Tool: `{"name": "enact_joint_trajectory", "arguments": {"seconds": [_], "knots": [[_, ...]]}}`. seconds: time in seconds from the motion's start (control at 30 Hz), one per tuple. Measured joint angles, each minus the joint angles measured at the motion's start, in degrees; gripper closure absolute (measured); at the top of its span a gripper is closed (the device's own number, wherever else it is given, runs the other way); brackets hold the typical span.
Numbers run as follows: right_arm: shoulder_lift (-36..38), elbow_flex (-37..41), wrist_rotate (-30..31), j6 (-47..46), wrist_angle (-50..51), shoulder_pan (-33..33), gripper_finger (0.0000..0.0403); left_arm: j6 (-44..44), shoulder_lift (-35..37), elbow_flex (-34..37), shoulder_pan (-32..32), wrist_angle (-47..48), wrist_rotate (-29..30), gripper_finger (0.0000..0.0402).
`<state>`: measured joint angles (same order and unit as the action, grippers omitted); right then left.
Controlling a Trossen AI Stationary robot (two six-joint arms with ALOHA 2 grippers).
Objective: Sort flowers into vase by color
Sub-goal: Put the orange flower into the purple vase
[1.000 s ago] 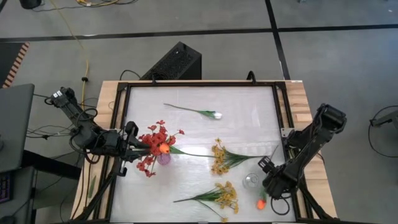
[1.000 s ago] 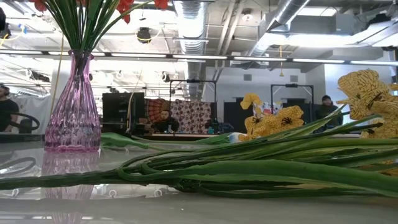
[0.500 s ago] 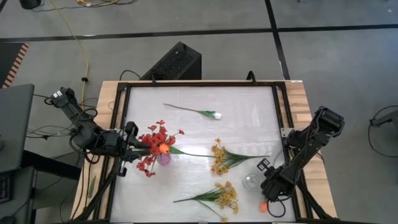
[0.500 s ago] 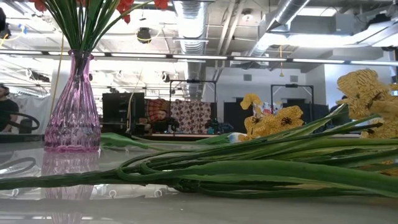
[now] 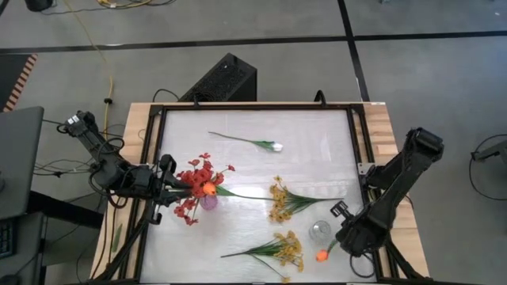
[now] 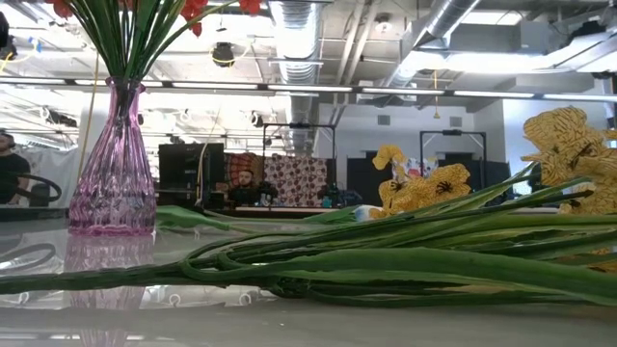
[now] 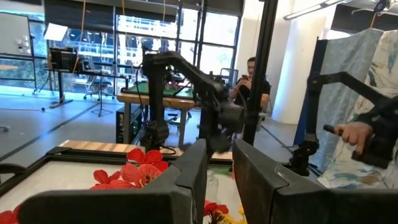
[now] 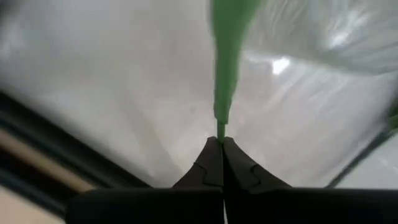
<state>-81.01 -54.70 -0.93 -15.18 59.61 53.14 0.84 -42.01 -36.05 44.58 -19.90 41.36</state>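
My right gripper [image 5: 342, 240] is near the table's front right corner, shut on the stem of an orange tulip [image 5: 322, 256], whose blossom points toward the table's left. A clear glass vase [image 5: 320, 230] stands just beyond it. A purple vase [image 5: 207, 201] at the table's left holds red blossoms [image 5: 202, 172] and has an orange tulip head [image 5: 209, 188] at its mouth. My left gripper [image 5: 173, 188] is open beside that vase, on its left side. Two yellow sprays [image 5: 279, 202] [image 5: 289, 249] and a white bud [image 5: 275, 146] lie on the table. My right gripper pinches the green stem's free end [image 8: 219, 127] between its two fingertips [image 8: 211, 152]. The stem runs straight on from the fingers, in line with them, out over the white table. Whether the blossom rests on the table, I cannot tell.
A black frame [image 5: 355, 142] rims the white table top. In the low view the purple vase [image 6: 114, 173] stands at the left, and the long green stems [image 6: 386, 260] of the yellow sprays lie across the front. People are in the room beyond the table.
My right gripper has shifted slightly near the table's front right corner, and the orange tulip's blossom has swung toward the table's left, ending in front of the clear vase. My right arm's elbow has moved a little toward the right edge.
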Motion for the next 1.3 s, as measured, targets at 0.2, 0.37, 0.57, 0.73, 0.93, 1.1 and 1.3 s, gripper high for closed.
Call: {"name": "enact_joint_trajectory", "arguments": {"seconds": [0.2,0.37,0.57,0.73,0.93,1.1,1.3], "knots": [[8.9,-9.5,-0.6,-6.3,0.6,-2.7,0.0389,0.6,0.0,0.0,0.0,0.0,0.7,0.0336],[17.1,-17.0,3.3,-8.4,-8.9,-7.3,0.0389,2.8,0.0,0.0,0.0,-1.7,0.9,0.0336],[23.0,-17.8,20.3,8.0,-39.3,-15.8,0.0389,12.0,0.7,0.0,0.0,-9.3,-3.4,0.0336],[17.6,-17.8,19.0,11.6,-64.8,-27.0,0.0389,13.1,4.2,0.0,-0.4,-17.0,-6.4,0.0336],[2.8,-21.1,6.3,2.0,-77.9,-39.0,0.0388,1.5,9.9,-3.3,-6.9,-4.5,-10.4,0.0336],[-8.3,-33.4,-0.6,-1.8,-80.0,-45.2,0.0388,-2.9,11.3,-12.2,-14.0,11.8,-15.5,0.0336],[-21.0,-49.1,-6.0,-1.8,-75.1,-49.0,0.0388,-11.0,6.6,-20.7,-24.2,30.4,-21.6,0.0336]]}}
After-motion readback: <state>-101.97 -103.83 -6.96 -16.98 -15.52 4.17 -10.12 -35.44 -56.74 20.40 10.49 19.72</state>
